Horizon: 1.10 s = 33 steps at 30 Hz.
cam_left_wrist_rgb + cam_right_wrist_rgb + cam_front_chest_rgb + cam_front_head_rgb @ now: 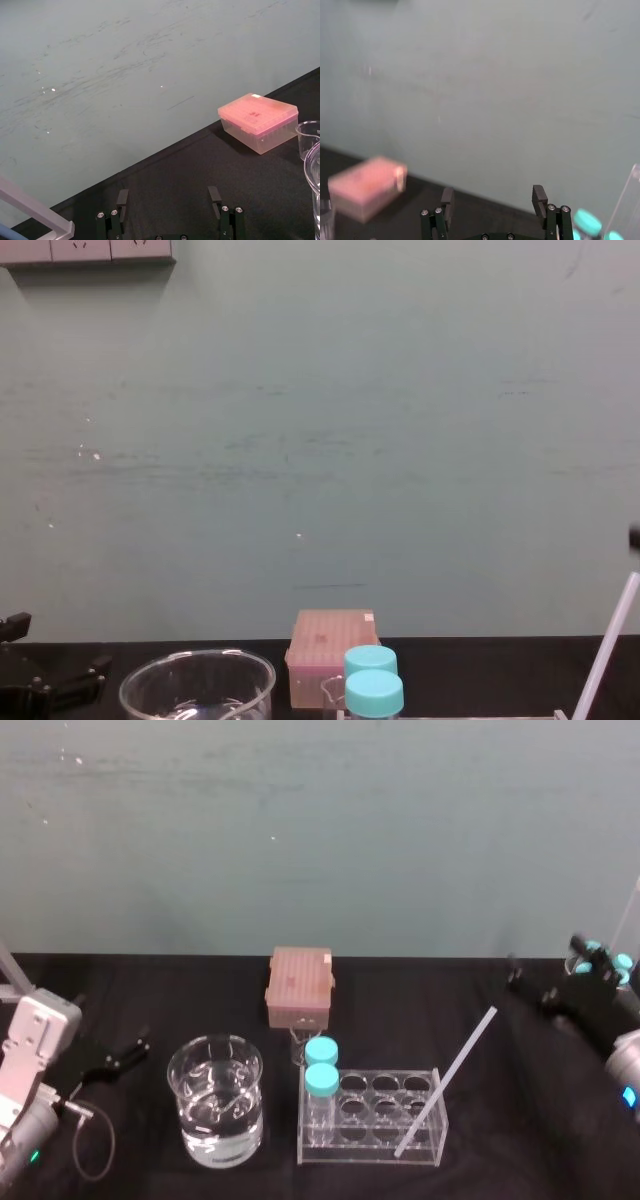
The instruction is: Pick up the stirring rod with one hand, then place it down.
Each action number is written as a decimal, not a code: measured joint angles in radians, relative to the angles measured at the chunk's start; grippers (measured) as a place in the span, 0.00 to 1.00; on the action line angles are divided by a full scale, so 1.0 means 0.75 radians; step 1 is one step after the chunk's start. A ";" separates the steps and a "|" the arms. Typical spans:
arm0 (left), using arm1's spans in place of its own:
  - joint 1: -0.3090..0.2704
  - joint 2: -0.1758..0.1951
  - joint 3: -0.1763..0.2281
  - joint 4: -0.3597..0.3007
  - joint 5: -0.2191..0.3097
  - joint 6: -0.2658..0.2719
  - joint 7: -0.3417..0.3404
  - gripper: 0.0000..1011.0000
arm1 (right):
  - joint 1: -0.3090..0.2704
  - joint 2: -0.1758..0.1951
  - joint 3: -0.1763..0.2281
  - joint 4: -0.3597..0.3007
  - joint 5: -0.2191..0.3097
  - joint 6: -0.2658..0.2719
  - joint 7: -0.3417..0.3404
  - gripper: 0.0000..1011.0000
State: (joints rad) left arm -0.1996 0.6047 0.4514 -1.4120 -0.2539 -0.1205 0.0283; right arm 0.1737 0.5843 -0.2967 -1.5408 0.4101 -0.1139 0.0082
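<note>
The stirring rod [447, 1080] stands slanted in the clear rack [370, 1115], its lower end in a well at the rack's right end and its upper end leaning out past that end, toward the right gripper [520, 975]. That gripper hangs well to the right of the rack, above the tabletop [520, 1140], its jaws wide and empty. The left gripper [128, 1055] sits idle far to the rack's left, beyond the water beaker [215, 1113], its jaws also spread and empty. The reach looks best made by the right arm: straddle the bare upper part of the rod, square across its line, close softly, then draw it out along its own slant so the rack and the blue-capped bottles [321, 1065] at its left end are not tipped. The head view gives the rod's full lean and seating; the chest view catches just a slice of the rod's upper stretch [610, 650], while the right wrist view confirms the open fingers [538, 192].
</note>
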 joint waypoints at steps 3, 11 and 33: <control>0.000 0.000 0.000 0.000 0.000 0.000 0.000 0.99 | -0.012 -0.004 0.054 -0.057 0.080 0.044 0.019 0.99; 0.000 0.000 0.000 0.000 0.000 0.000 0.000 0.99 | -0.106 -0.023 0.287 -0.287 0.526 0.427 0.075 0.99; 0.000 0.000 0.000 0.000 0.000 0.000 0.000 0.99 | -0.192 0.073 0.394 -0.380 1.215 1.168 -0.012 0.99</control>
State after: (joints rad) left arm -0.1995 0.6047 0.4514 -1.4120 -0.2539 -0.1205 0.0283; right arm 0.0299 0.6389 -0.0010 -1.8255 1.3210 0.7623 -0.0006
